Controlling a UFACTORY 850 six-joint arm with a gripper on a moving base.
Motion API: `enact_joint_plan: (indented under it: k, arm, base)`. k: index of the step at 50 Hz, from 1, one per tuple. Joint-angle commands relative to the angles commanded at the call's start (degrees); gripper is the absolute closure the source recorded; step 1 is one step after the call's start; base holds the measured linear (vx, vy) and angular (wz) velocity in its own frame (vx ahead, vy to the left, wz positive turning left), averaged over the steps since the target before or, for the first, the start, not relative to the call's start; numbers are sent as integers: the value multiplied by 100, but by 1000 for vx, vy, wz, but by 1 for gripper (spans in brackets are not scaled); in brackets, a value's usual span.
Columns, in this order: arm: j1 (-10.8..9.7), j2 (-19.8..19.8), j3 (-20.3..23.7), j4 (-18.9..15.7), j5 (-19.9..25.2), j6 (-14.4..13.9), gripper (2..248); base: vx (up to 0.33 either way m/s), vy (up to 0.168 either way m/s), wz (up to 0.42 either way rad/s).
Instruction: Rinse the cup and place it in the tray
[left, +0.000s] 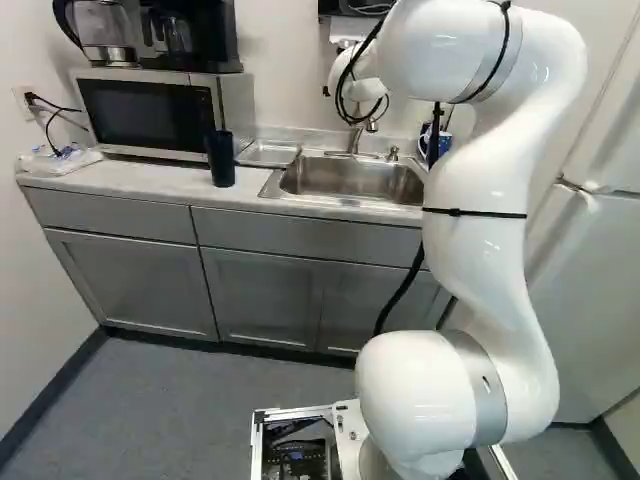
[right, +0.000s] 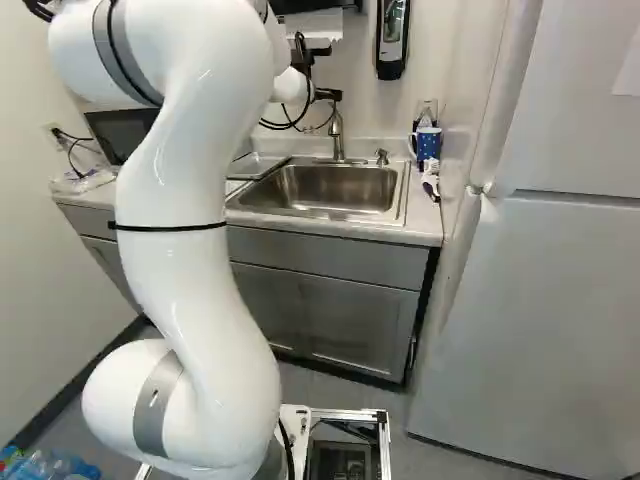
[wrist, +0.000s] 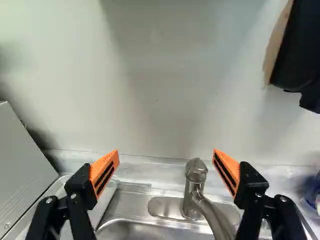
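Beyond the wrist in the right base view, the gripper (right: 329, 95) is partly hidden, high over the back of the sink. The wrist view has the gripper (wrist: 166, 170) open, nothing between its pads; the faucet (wrist: 195, 187) stands below and beyond the fingers. A tall dark blue cup (left: 221, 158) is upright on the counter before the microwave, apart from the gripper. Right of that cup, a flat metal tray (left: 268, 153) lies beside the sink (left: 352, 178). A blue patterned mug (right: 428, 145) stands right of the sink in the right base view.
The microwave (left: 145, 112) carries a coffee maker (left: 190, 35) at the counter's left. A black-fronted dispenser (right: 392, 38) hangs on the wall right of the faucet. A tall white fridge (right: 540, 300) stands at the right. Plastic bags (left: 60, 160) lie at the counter's left end.
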Motion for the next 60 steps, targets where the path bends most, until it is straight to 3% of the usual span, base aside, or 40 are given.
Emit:
enact_joint_plan:
  k: [31, 60]
  arm:
    - [-186, 911, 1068, 0, -110, 0, 3]
    - [-371, 1742, 1983, -62, -1128, 0, 3]
  base:
    - [0, 0, 0]
    - [0, 0, 0]
